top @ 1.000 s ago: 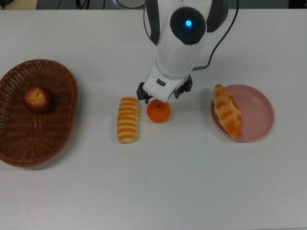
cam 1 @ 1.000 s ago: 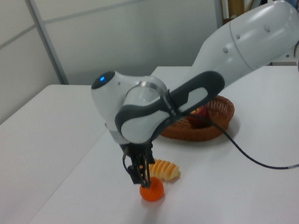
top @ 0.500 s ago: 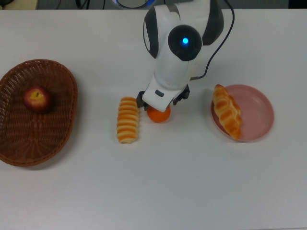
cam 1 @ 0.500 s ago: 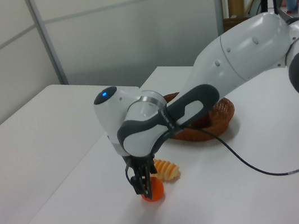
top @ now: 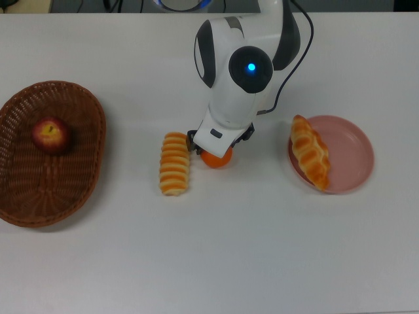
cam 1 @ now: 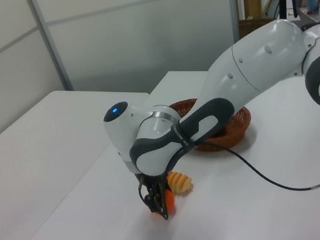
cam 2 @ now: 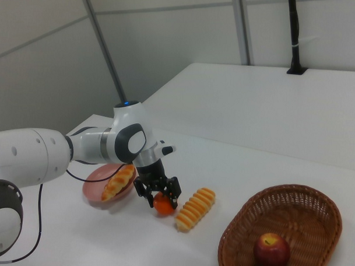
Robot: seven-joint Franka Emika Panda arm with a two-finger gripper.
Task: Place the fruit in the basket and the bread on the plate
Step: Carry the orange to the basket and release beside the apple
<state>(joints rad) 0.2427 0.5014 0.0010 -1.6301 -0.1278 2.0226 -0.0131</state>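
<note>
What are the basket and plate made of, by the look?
The basket: brown woven wicker, matte; the weave ribs show along its wall. The plate: smooth, uniformly pink, slight sheen, likely plastic or glazed ceramic; the look can't settle which.

Where everything is sitting on your table [top: 262, 261]

In the top view you are seeing the basket [top: 19, 190] lying at the top view's left with the apple [top: 50, 134] in it, the plate [top: 350, 154] lying at the top view's right with the braided loaf [top: 309, 160] resting on its left rim, and between them the ribbed loaf [top: 175, 163] lying just left of the mandarin [top: 216, 159], which is sitting under the gripper [top: 217, 145].
</note>
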